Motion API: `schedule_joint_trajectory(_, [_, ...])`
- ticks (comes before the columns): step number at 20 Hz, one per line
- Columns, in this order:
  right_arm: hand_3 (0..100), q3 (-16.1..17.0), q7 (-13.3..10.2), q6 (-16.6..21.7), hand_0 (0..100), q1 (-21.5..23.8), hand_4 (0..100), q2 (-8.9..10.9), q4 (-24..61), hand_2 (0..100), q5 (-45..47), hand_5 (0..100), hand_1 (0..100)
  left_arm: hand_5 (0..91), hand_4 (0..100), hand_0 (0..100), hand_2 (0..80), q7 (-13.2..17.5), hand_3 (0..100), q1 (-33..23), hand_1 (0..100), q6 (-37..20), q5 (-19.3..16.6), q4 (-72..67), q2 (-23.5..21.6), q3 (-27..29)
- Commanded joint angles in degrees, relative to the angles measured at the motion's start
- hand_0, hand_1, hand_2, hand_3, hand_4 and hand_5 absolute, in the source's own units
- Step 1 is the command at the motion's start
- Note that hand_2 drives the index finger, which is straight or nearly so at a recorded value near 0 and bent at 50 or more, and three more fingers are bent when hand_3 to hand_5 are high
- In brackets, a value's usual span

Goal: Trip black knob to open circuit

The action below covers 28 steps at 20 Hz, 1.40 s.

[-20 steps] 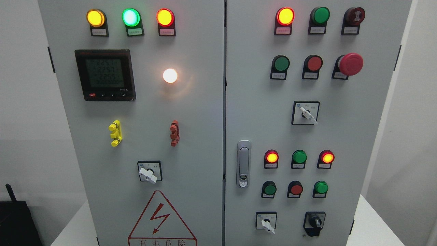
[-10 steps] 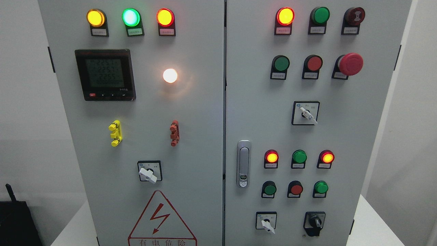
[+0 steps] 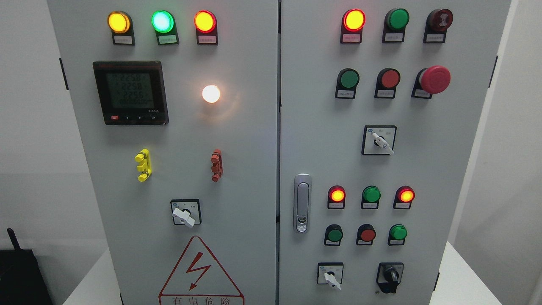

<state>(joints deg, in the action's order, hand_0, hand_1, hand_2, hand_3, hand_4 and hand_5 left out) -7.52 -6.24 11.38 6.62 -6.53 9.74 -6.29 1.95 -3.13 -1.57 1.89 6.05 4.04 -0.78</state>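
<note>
A grey control cabinet [image 3: 254, 140] with two doors fills the head view. The black knob [image 3: 390, 277] sits at the lower right of the right door, its handle pointing roughly straight up and down. To its left is a white rotary switch [image 3: 330, 277]. Another white switch [image 3: 381, 142] sits mid-right, and a third [image 3: 183, 215] is on the left door. Neither of my hands nor arms shows anywhere in the picture.
Lit red, yellow and green lamps line the top and lower right. A red mushroom stop button [image 3: 435, 79] sticks out at upper right. A silver door latch [image 3: 302, 203] sits mid-cabinet, a meter display [image 3: 130, 92] upper left. A dark object [image 3: 21, 275] stands at lower left.
Only the digits on the meter display have flickered; the knob, switches and lamps stand as before.
</note>
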Motion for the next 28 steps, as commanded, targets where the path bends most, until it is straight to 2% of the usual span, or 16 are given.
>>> schedule_joint_trajectory(1, [0, 0.22, -0.35, 1.89, 0, -0.12, 0, -0.32, 2.11, 0, 0.31, 0, 14, 0.0, 0, 12, 0.0, -0.01, 0, 0.14, 39, -0.1, 0.14, 0.01, 0.09, 0.07])
schedule_joint_trajectory(4, [0, 0.14, -0.7, 2.68, 0, 0.41, 0, -0.32, 5.71, 0, 0.31, 0, 15, 0.0, 0, 12, 0.0, -0.01, 0, 0.14, 39, -0.1, 0.14, 0.01, 0.09, 0.07])
schedule_joint_trajectory(7, [6, 0.14, -0.97, 5.14, 0, 1.2, 0, -0.32, 9.23, 0, 0.31, 0, 15, 0.0, 0, 12, 0.0, -0.01, 0, 0.23, 39, -0.1, 0.14, 0.01, 0.09, 0.07])
schedule_joint_trajectory(9, [10, 0.14, -0.88, 7.16, 0, 1.81, 3, -0.32, 11.43, 0, 0.31, 0, 17, 0.0, 0, 12, 0.0, -0.01, 0, 0.23, 39, -0.01, 0.14, 0.01, 0.09, 0.07])
schedule_joint_trajectory(11, [19, 0.14, -0.97, 10.23, 0, 2.17, 9, -0.32, 12.92, 0, 0.31, 0, 19, 0.0, 0, 12, 0.0, -0.01, 0, 0.23, 39, -0.1, 0.14, 0.01, 0.09, 0.07])
schedule_joint_trajectory(12, [19, 0.14, -0.97, 11.98, 0, 2.17, 10, -0.32, 13.19, 0, 0.31, 0, 20, 0.0, 0, 12, 0.0, -0.01, 0, 0.23, 39, -0.1, 0.14, 0.01, 0.0, 0.07])
schedule_joint_trajectory(14, [26, 0.14, -0.97, 15.06, 0, 2.17, 18, -0.32, 13.98, 0, 0.4, 0, 25, 0.0, 0, 12, 0.0, -0.01, 0, 0.23, 39, -0.1, 0.14, 0.01, 0.09, 0.07])
schedule_joint_trajectory(18, [36, 0.14, -2.11, 18.32, 0, 2.52, 28, -0.24, 16.88, 0, 0.92, 0, 32, 0.0, 0, 12, 0.0, -0.01, 0, 0.23, 39, -0.1, 0.14, 0.01, 0.09, 0.07])
schedule_joint_trajectory(24, [59, 0.22, -3.6, 21.75, 0, 3.49, 44, -0.24, 22.77, 0, 3.47, 15, 40, 0.0, 0, 12, 0.0, -0.01, 0, 0.23, 39, -0.1, 0.14, 0.01, 0.09, 0.07])
schedule_joint_trajectory(28, [76, 0.14, -5.89, 25.18, 1, 3.57, 55, -0.06, 24.96, 0, 3.74, 26, 48, 0.0, 0, 12, 0.0, -0.01, 0, 0.14, 39, -0.1, 0.14, 0.01, 0.09, 0.07])
